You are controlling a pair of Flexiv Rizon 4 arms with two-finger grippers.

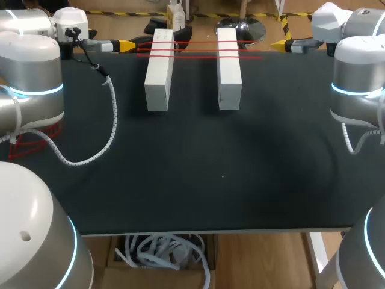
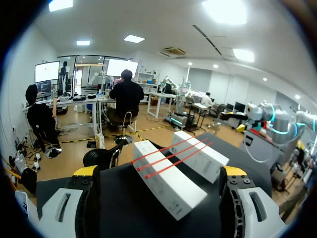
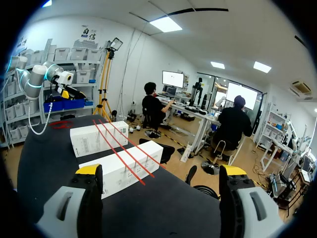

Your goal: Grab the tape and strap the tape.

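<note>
The left-hand white box point(image 1: 159, 69) point(image 2: 166, 181) point(image 3: 99, 139) lies lengthwise on the black table point(image 1: 210, 180), its long axis running away from the robot toward the far edge. All else is placed from it. The right-hand white box point(image 1: 228, 67) point(image 2: 200, 156) point(image 3: 121, 168) lies parallel to it on the robot's right, a clear gap of table between them. The red tape point(image 1: 198, 57) point(image 2: 171, 154) point(image 3: 127, 148) runs as three thin taut strands across the top of the left-hand box near its far end, spans the gap and crosses the right-hand box as well. The strands poke out a little past the left-hand box's outer side. The left gripper point(image 1: 126, 45) point(image 2: 158, 172) is at the far edge just to the left of that box, level with the taped end and pointing at it. Its yellow-tipped fingers point(image 2: 85, 171) stand wide apart with nothing gripped, and its wrist view looks along the box between them. The right gripper point(image 1: 280, 44) point(image 3: 160, 170) is well to the right of the left-hand box, beyond the right-hand one. It too has its fingers point(image 3: 232, 171) spread apart and holds nothing. A white spiral-wrapped cable point(image 1: 90, 156) loops over the table to the left of the box and nearer the robot. A loose tangle of red strands point(image 1: 33, 141) lies farther left still, at the table's edge by the left arm.
</note>
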